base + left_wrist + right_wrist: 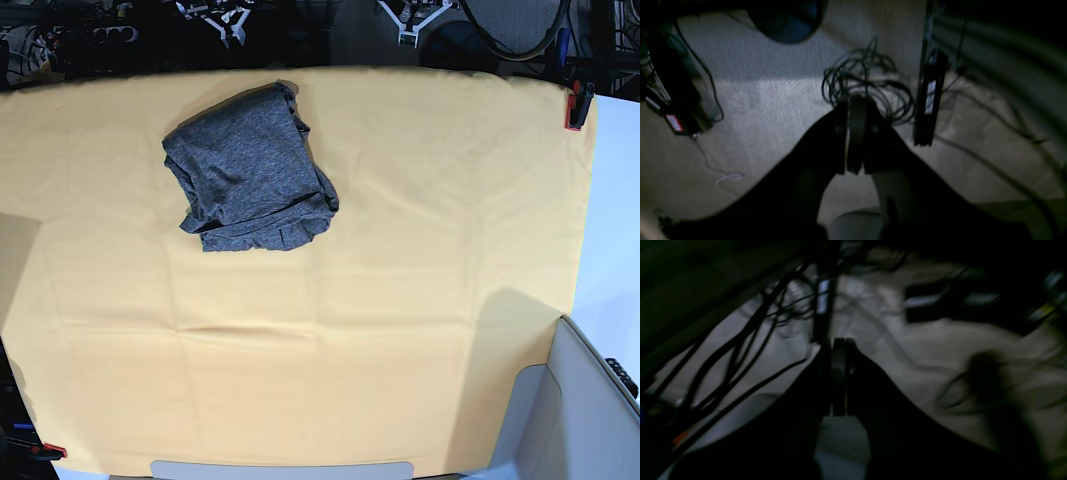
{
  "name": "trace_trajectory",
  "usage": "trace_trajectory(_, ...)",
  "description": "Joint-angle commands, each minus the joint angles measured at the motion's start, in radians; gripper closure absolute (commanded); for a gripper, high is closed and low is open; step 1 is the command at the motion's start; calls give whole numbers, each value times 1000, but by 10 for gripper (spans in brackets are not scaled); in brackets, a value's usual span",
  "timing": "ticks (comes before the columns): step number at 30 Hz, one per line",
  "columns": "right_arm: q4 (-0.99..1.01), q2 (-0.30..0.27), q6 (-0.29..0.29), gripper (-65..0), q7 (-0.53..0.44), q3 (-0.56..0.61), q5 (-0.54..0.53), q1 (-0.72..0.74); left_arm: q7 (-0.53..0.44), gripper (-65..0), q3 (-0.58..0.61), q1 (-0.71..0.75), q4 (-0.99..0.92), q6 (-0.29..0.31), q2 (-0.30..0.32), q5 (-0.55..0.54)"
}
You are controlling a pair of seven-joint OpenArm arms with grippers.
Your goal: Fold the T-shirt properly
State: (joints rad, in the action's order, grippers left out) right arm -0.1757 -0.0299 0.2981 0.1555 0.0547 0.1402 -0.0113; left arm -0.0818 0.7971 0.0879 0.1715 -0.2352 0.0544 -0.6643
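Left gripper (855,133) and right gripper (839,376) both closed, empty, seemingly floorward, off the T-shirt (248,170).

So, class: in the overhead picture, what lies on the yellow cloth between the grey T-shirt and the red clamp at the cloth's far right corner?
Nothing: in the base view only bare yellow cloth stretches between the T-shirt and the red clamp.

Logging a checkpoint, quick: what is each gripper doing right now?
Left gripper: closed, holding nothing.
Right gripper: closed, holding nothing.
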Motion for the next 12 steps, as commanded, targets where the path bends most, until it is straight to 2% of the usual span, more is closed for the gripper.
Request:
trace_trajectory(1, 3, 15, 10, 0, 8, -6, 23, -9, -6, -1, 3, 8, 0, -3, 0, 2)
trace_trajectory(5, 3, 29, 10, 0, 8, -3, 86, -9, -6, -1, 2, 6, 0, -3, -3, 2)
trace_trajectory(12, 3, 34, 10, 0, 8, -8, 85, -8, -6, -1, -2, 3, -2, -10, -54, 1)
